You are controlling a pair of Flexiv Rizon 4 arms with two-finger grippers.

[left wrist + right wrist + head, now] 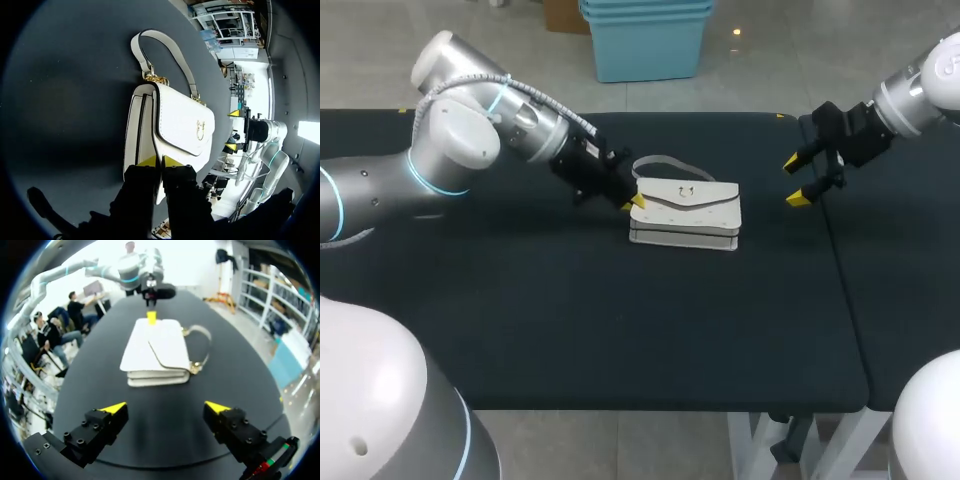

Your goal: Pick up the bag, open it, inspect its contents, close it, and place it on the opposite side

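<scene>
A white flap bag [685,210] with a gold clasp lies flat at the middle of the black table, its strap [665,162] looped toward the far side. My left gripper [635,203] sits at the bag's left end. In the left wrist view the bag [175,125] stretches ahead, and the gripper [160,161] is shut with the front panel's side edge running between its tips. My right gripper [795,180] hovers open to the bag's right, apart from it. Seen from the right wrist, that gripper [165,407] faces the bag [155,350] with nothing between its fingers.
The black tabletop [620,320] stretches wide in front of the bag. A seam [832,250] splits it from a second black table on the right, under my right arm.
</scene>
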